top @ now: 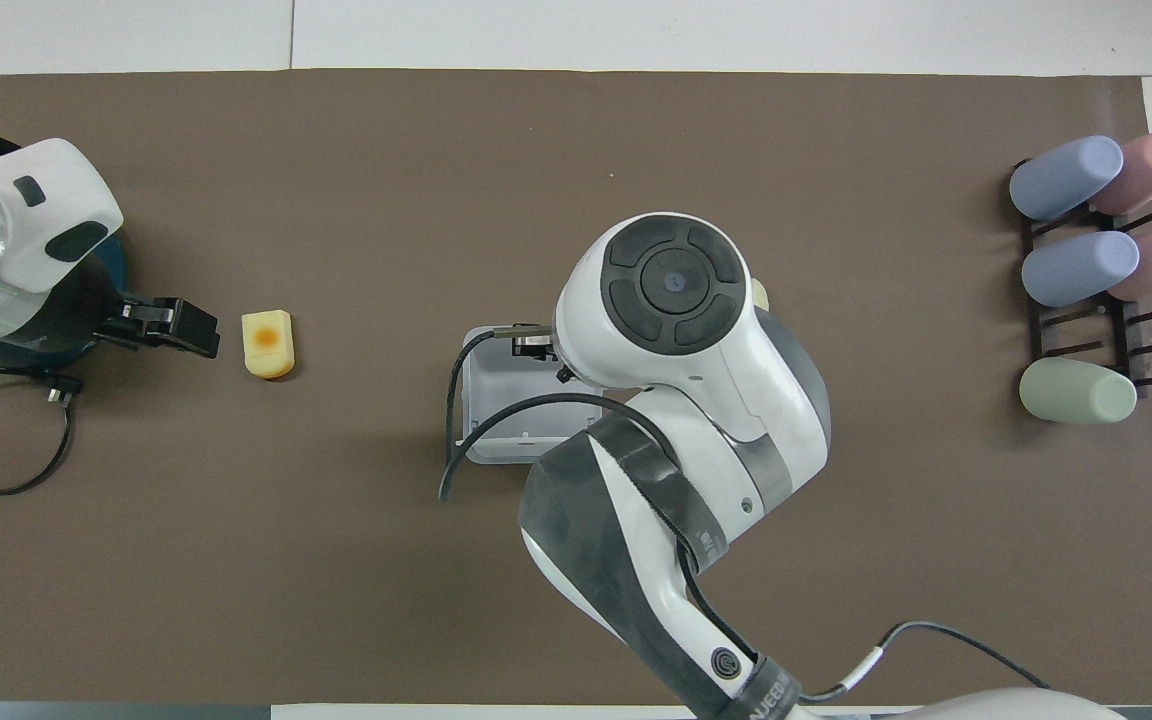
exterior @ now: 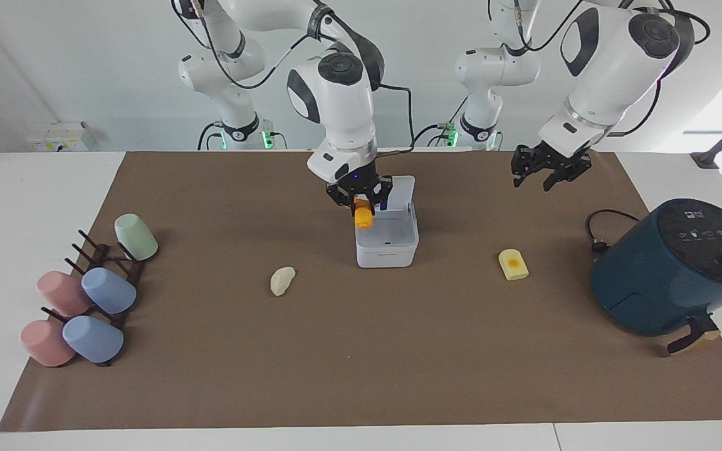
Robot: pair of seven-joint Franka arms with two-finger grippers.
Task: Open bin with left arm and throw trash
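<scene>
The white bin (exterior: 386, 245) stands mid-mat with its lid (exterior: 400, 186) hinged up; in the overhead view its rim (top: 469, 385) is partly covered by the right arm. My right gripper (exterior: 363, 208) is shut on the orange lump (exterior: 363, 218) and holds it over the bin's open top, at the edge toward the right arm's end. The cream lump (exterior: 282, 280) lies on the mat toward the right arm's end. The yellow lump (exterior: 513, 264) lies toward the left arm's end and also shows in the overhead view (top: 268, 343). My left gripper (exterior: 548, 173) hangs open and empty over the mat beside the yellow lump.
A dark-teal air fryer (exterior: 668, 269) with its black cable (exterior: 599, 228) stands at the left arm's end. A rack of pastel cups (exterior: 85, 294) lies at the right arm's end and also shows in the overhead view (top: 1096, 260).
</scene>
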